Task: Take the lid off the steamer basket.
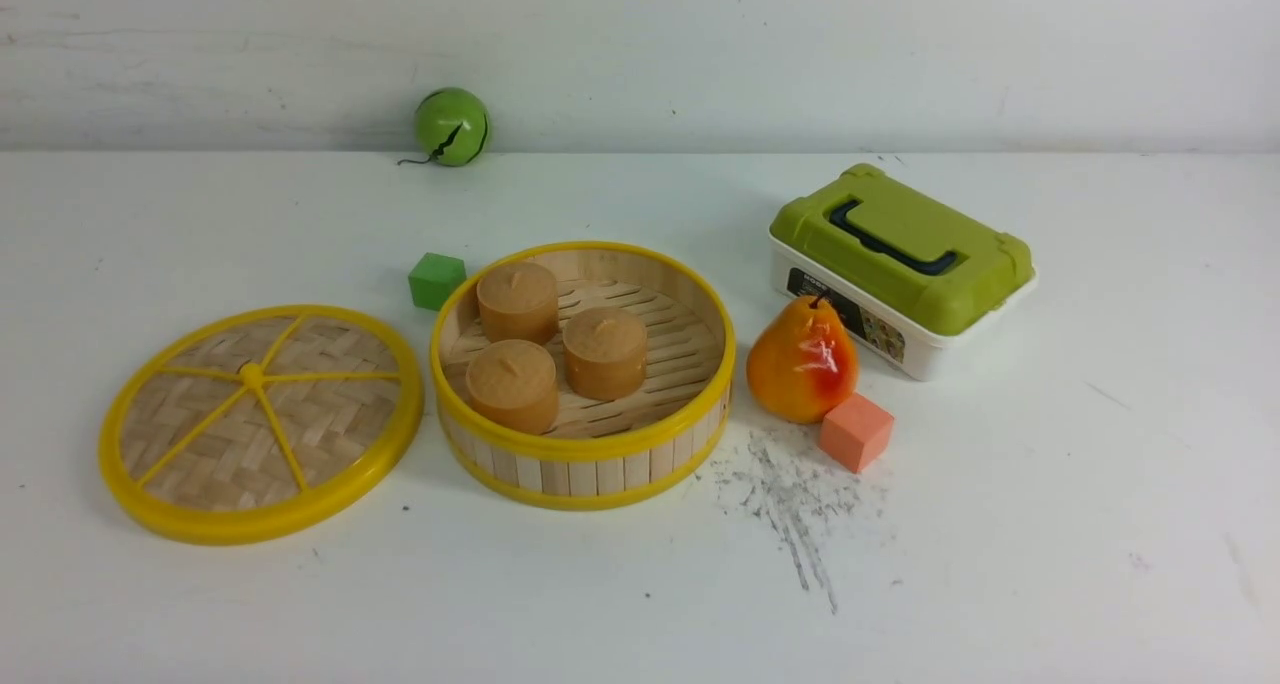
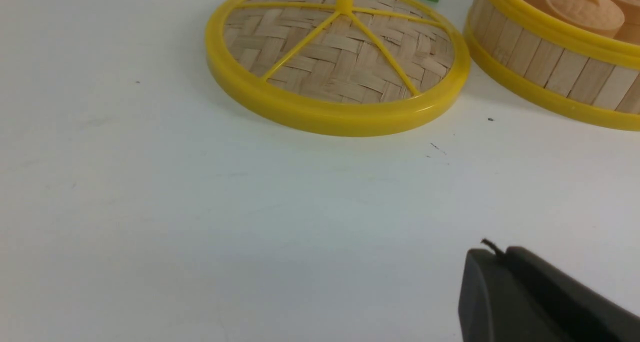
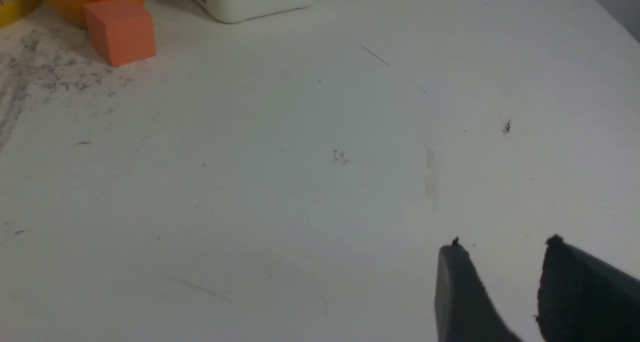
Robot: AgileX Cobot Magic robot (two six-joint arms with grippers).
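My left gripper [image 2: 492, 249] is nearest its wrist camera, fingers together, closed, nothing between them. My right gripper [image 3: 502, 242] shows up close in its own wrist view, fingers apart, open, no object in it. Bare tabletop [image 1: 640, 604] under both.

Lid [image 1: 260, 414]: off the basket, flat on the table ahead of my left gripper, knob up, woven top with yellow rim and spokes. I'm not touching it. Steamer basket [image 1: 585, 474]: just beside the lid, on the side toward my right hand, upright, uncovered. Three small round brown containers [image 1: 606, 354] sit inside on the slatted floor.

Green block [image 1: 437, 281]: farther out from my left gripper, near the basket's far side. Green ball [image 1: 452, 127]: farther still, by the wall.

Ahead of my right gripper, off toward my left side: orange block [image 1: 857, 432], with the red-orange pear [image 1: 803, 361] right behind it. White box [image 1: 905, 349] beyond those, green top [image 1: 905, 244] on, dark handle [image 1: 890, 239] on that. Dark smudges on the table near the orange block.
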